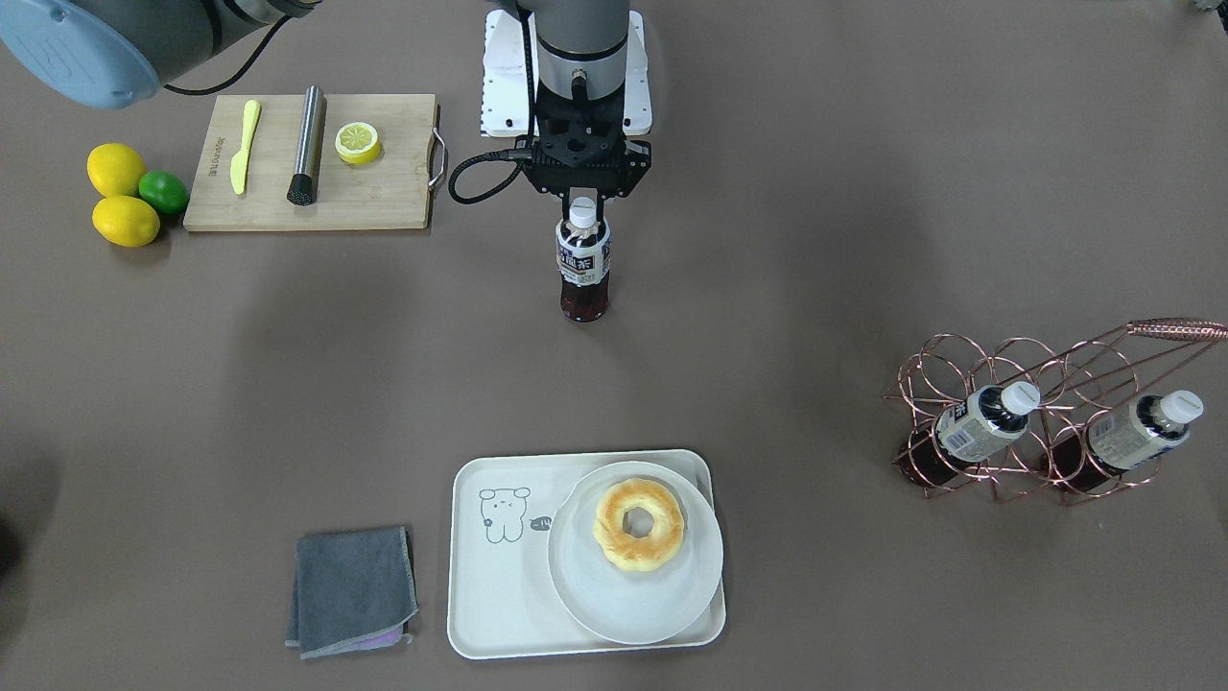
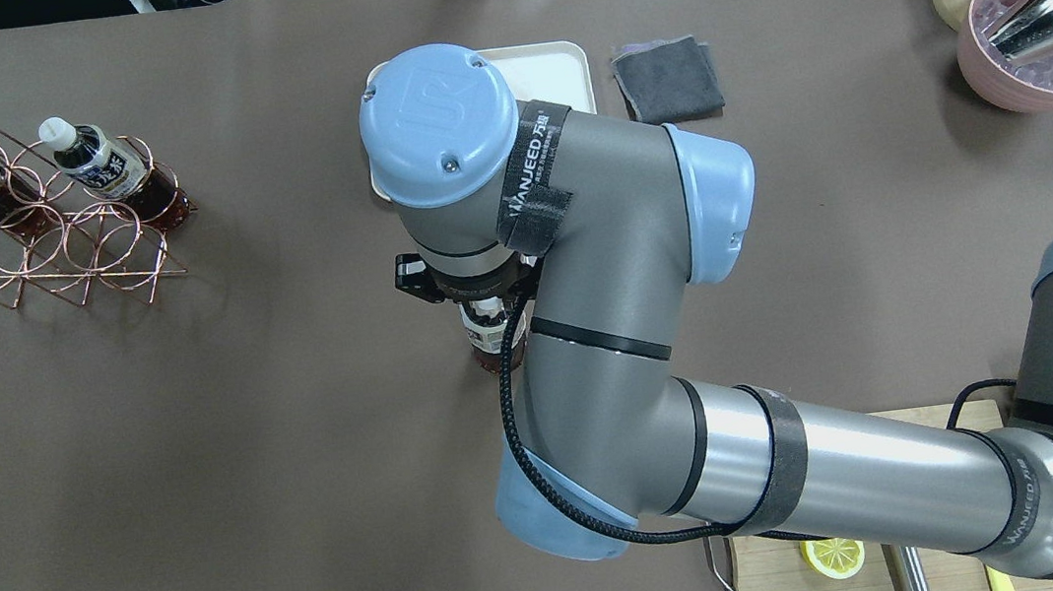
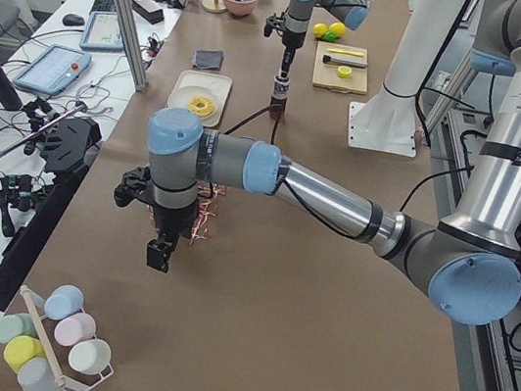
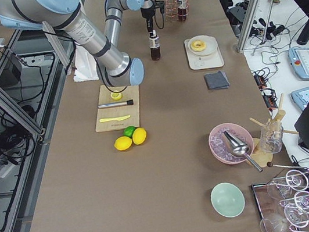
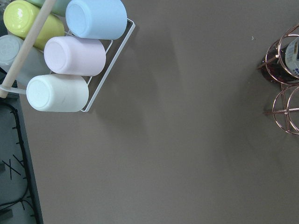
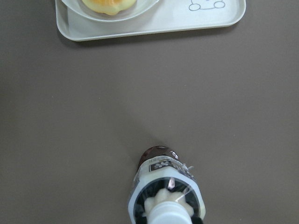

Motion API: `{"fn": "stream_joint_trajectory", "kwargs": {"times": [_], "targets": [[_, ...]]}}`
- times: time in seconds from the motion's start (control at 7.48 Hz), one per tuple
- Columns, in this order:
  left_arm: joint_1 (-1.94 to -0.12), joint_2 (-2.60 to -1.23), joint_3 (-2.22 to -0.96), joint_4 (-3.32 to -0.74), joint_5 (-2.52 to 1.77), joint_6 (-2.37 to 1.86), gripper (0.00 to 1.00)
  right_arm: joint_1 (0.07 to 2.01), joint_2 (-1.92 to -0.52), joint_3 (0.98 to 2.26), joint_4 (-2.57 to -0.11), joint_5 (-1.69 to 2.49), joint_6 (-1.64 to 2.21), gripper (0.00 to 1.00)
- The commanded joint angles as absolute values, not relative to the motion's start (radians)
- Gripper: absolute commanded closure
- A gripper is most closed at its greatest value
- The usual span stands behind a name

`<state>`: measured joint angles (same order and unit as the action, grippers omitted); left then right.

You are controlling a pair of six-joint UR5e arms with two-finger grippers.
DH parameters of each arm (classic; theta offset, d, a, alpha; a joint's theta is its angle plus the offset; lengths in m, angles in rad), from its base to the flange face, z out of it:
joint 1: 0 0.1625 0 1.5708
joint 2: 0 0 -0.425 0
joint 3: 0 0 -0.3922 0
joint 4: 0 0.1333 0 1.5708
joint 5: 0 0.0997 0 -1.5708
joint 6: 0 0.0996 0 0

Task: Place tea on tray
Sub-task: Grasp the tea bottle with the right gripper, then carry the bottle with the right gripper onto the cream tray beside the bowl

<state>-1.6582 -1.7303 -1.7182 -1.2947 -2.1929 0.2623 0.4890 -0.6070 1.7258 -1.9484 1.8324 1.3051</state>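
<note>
Caution at set-down. Pinches tea (image 1: 583, 264) upright by the neck in right end effector (image 1: 583, 217), at mid table (image 1: 288, 384), well apart from tray (image 1: 499, 600). May tip if landed on plate (image 1: 624, 607) rim; may slip from narrow neck grip. Left end effector (image 3: 158, 255): empty; whether open, cannot tell.

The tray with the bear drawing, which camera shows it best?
Exterior front-facing: the whole tray shows, bear and plate included. Overhead, the right arm hides most of it; the right wrist view crops it; side views show it small.
</note>
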Motion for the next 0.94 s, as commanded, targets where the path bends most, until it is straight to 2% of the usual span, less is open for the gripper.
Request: {"fn": "stream_joint_trajectory", "kwargs": {"times": [0.0,0.4,0.67,0.8], "targets": [[-1.658,-1.732,-1.72,-1.295,-2.192,0.262,0.03,0.524,-0.6,1.729,-1.953,1.842,1.304,1.0],[-1.658,-1.733,-1.726,-1.293,-2.192,0.261,0.03,0.726,-0.592,1.706,-1.954,1.997,1.179,1.0],[-1.658,-1.735,-1.732,-1.293,-2.191,0.259,0.03,0.862,-0.589,1.588,-1.95,2.077,1.027,1.0],[-1.658,-1.735,-1.732,-1.293,-2.191,0.258,0.03,0.911,-0.54,1.469,-1.947,2.086,0.959,1.0]]}}
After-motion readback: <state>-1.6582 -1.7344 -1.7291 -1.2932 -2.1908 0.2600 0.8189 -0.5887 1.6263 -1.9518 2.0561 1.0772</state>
